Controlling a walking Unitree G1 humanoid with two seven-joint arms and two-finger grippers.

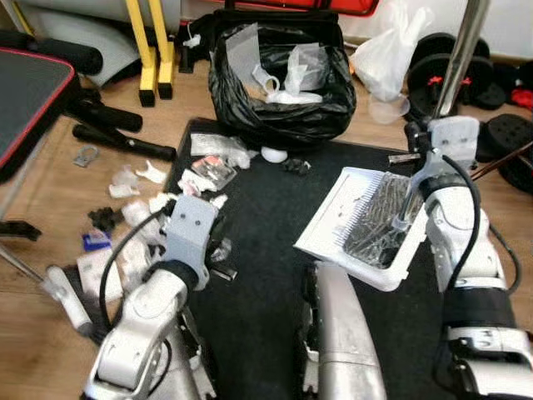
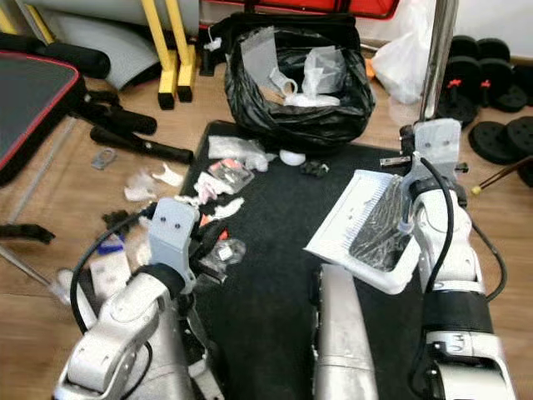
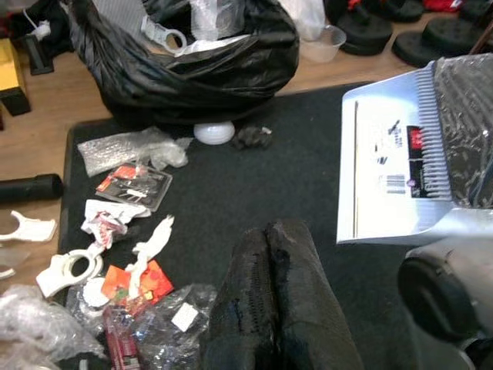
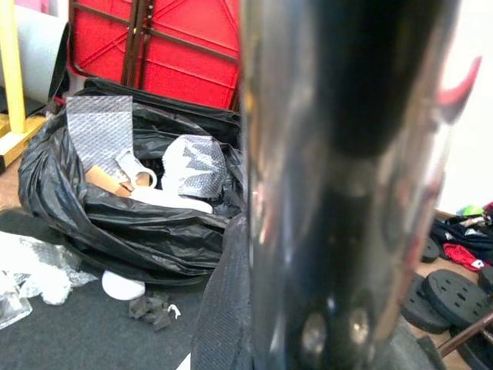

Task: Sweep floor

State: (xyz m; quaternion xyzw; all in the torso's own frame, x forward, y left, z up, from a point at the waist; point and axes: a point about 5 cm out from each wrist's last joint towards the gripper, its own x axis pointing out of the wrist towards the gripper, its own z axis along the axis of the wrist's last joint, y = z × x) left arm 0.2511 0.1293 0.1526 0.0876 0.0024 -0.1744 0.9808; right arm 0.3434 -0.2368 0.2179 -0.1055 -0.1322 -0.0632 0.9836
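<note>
Bench frame [image 1: 33, 92]: a black pad with red trim is standing at the far left, over the wooden floor [image 1: 50, 333].
Litter [image 1: 137, 212]: white scraps, clear wrappers and a red-and-black packet are lying scattered across the floor and the left edge of the black mat [image 1: 258, 317], just ahead of the left arm.
Left end effector [image 3: 269, 254]: its two black fingers are pressing together, clenched with nothing between them; it is hovering high over the mat's left edge, just beside a clear wrapper [image 3: 166, 320] and an orange scrap [image 3: 135, 279].
Yellow stand legs [image 1: 154, 50]: they are standing on the floor behind the litter.
Black trash bag [image 1: 279, 79]: it is sitting open at the far edge of the mat, holding bubble wrap and white plastic pieces.
White ball [image 3: 213, 132]: it is lying on the mat, touching the front of the bag, with a small dark clump [image 3: 250, 137] just beside it.
Dustpan [image 1: 366, 221]: the white pan with a comb edge is resting tilted on the right part of the mat, carrying dark crinkled film.
Right end effector [image 1: 429, 137]: it is grasping the shiny metal pole [image 1: 458, 58] that rises upright from the dustpan.
Weight plates [image 1: 508, 137]: black discs are lying on the floor at the far right.
</note>
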